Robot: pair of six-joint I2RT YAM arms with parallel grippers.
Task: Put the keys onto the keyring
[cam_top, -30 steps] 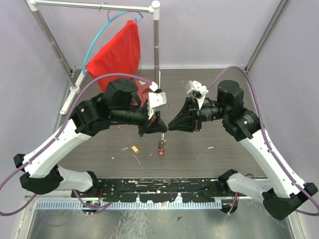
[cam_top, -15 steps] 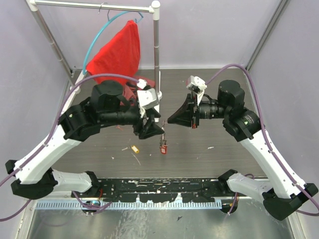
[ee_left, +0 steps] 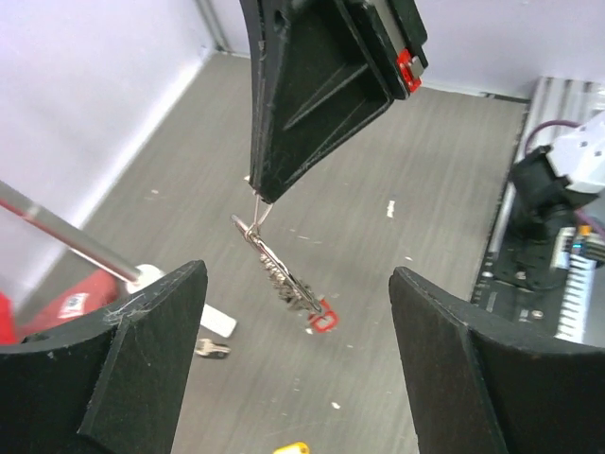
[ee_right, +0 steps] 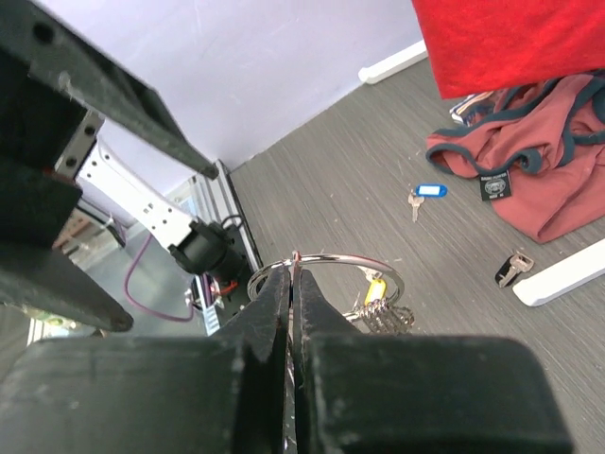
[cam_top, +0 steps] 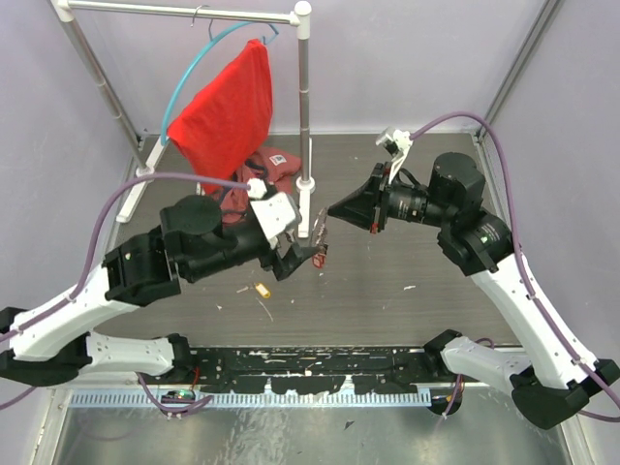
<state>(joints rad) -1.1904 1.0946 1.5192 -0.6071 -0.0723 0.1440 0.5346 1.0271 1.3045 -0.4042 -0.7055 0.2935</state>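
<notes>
**mk_77:** What just changed? A second ago both arms were nose to nose over the middle of the worktop [cam_top: 407, 291].

**rigwatcher:** The left gripper [ee_left: 298, 274] let go. It was pinched shut a moment back. Now its fingers are spread wide with nothing between them, and it has moved up a little.

**mk_77:** And the ring didn't drop?

**rigwatcher:** Nope. In the wrist view the right gripper [ee_right: 291, 276] is squeezed together on the ring [ee_right: 331, 260], with the wire pinched right at its tip. It has also shifted a bit, either up or toward the far edge, can't tell which. The red key [ee_left: 321, 322] dangles off the ring in the air over the middle of the worktop, just beyond the left fingers. Nobody's holding it and it hangs there, so I'd say it's threaded on.

**mk_77:** So one down?

**rigwatcher:** That's my read. The others are still lying flat. The yellow key [cam_top: 262, 289] is toward the near edge, left of middle. The blue key [ee_right: 427, 191] and black key [ee_right: 510, 270] are nearer the far edge, by the cloth heap [ee_right: 529, 180]. The open left arm looks free to fetch one, and yellow is probably closest. The fiddly bit is that the ring is thin and can swing.
</notes>
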